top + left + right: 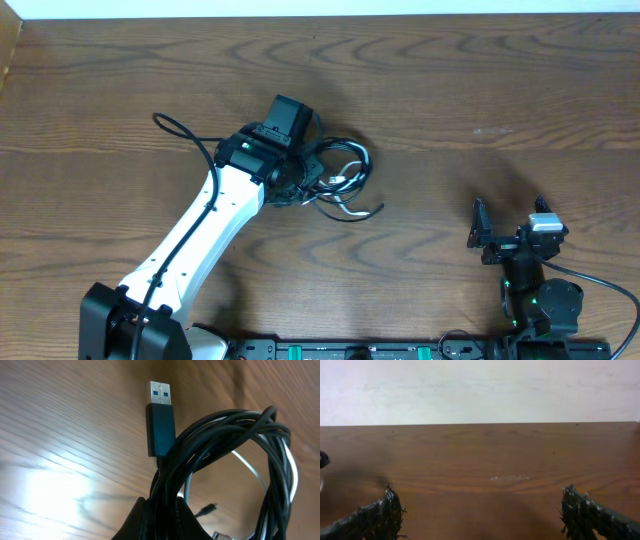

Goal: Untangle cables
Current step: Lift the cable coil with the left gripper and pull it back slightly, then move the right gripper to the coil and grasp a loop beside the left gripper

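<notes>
Grasp step: your left end effector [297, 183] pinches the coiled cables [345, 182] mid-way across the worktop [500, 80], the right end effector [508, 226] sits spread at near right; next you likely need it to draw one loop free.

Overhead top-down; wrists low, close; left shares cables [225, 422].

The worktop [480, 90] is dark brown wood with long, wavy grain running from side to side. A plain, pale wall [480, 390] rises directly behind its far edge, and from overhead that wall shows only as a thin light strip. A small pale scuff [510, 478] marks the wood right of centre. In the left wrist view, a bright patch of glare [55, 495] washes out the grain. Soft, blurred shadows lie on the surface.
</notes>
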You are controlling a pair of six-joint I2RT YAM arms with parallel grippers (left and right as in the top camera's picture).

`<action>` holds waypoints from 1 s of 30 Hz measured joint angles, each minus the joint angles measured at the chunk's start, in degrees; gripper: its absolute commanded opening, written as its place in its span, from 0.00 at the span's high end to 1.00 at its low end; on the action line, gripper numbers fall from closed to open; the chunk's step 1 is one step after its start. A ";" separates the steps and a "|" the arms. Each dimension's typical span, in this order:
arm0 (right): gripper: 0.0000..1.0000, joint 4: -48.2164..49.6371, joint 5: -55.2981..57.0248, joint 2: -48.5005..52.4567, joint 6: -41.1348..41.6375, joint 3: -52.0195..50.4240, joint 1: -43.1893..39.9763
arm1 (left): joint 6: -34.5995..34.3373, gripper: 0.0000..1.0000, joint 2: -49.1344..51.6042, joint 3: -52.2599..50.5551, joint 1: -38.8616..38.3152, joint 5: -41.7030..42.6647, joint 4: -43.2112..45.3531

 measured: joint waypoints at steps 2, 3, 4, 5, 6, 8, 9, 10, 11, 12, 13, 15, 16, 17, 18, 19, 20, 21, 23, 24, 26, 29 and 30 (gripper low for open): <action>0.01 0.00 0.00 0.00 0.00 0.00 0.00 | 0.52 0.92 0.00 0.00 0.00 2.58 -0.09; 0.01 0.00 0.00 0.00 0.00 0.00 0.00 | 1.22 0.92 0.00 0.00 0.00 3.15 -0.13; 0.01 0.00 0.00 0.00 0.00 0.00 0.00 | 1.75 0.92 0.00 0.00 0.00 3.61 -0.24; 0.01 0.00 0.00 0.00 0.00 0.00 0.00 | 2.62 0.92 0.00 0.00 0.00 3.91 -0.52; 0.01 0.00 0.00 0.00 0.00 0.00 0.00 | 3.04 0.92 0.00 0.00 0.00 4.20 -0.96; 0.01 0.44 0.90 0.00 -1.07 -0.02 0.00 | 4.11 0.92 0.00 0.00 0.00 4.70 -2.78; 0.01 0.85 1.66 0.00 -1.84 0.00 0.00 | 4.55 0.92 0.00 0.00 0.00 4.79 -3.30; 0.01 1.62 3.15 0.02 -3.13 -0.02 0.00 | 5.40 0.92 0.00 0.00 0.00 4.90 -3.43; 0.01 1.97 4.74 0.00 -4.15 -0.02 0.00 | 6.21 0.92 0.00 0.00 0.00 4.87 -3.34; 0.01 1.86 5.86 0.00 -4.87 0.00 0.00 | 6.78 0.92 0.00 0.00 0.00 4.87 -3.32; 0.01 1.07 6.91 -0.02 -5.53 0.00 0.00 | 7.63 0.92 0.00 0.00 0.00 4.68 -3.13; 0.01 0.68 7.67 0.04 -5.99 -0.02 0.00 | 8.85 0.92 0.00 0.00 0.00 3.80 -2.40; 0.01 1.05 7.58 0.04 -5.97 -0.02 0.00 | 9.60 0.92 0.00 0.00 0.00 2.80 -1.62; 0.01 1.09 6.19 0.04 -4.79 -0.02 0.00 | 10.34 0.92 0.00 0.00 0.00 1.73 -0.76; 0.01 1.09 4.90 0.04 -3.85 -0.02 0.00 | 10.86 0.92 0.00 0.00 0.00 1.09 0.09; 0.01 1.11 1.75 0.04 -1.14 -0.02 0.00 | 11.67 0.92 0.00 0.00 0.00 0.28 1.31; 0.01 1.11 -1.88 0.04 2.23 -0.02 0.00 | 12.09 0.92 0.00 0.00 0.00 -0.09 2.43; 0.01 1.11 -4.68 0.04 4.66 -0.02 0.00 | 12.41 0.92 0.00 0.00 0.00 -0.42 3.02; 0.01 1.36 -13.81 0.04 14.27 -0.02 0.00 | 13.42 0.92 0.00 0.00 0.00 -0.98 4.02; 0.01 1.53 -16.90 0.04 17.81 -0.02 0.00 | 14.14 0.92 0.00 0.00 0.00 -1.14 4.33; 0.01 1.92 -23.52 0.04 28.22 -0.02 0.00 | 16.90 0.92 0.00 0.00 0.00 -1.38 4.98; 0.04 2.05 -31.01 0.04 44.26 -0.02 0.00 | 22.86 0.92 0.00 0.00 0.00 -0.79 5.16; 0.07 2.32 -31.32 0.04 46.31 -0.02 0.00 | 25.11 0.92 0.00 0.00 0.00 -0.02 5.31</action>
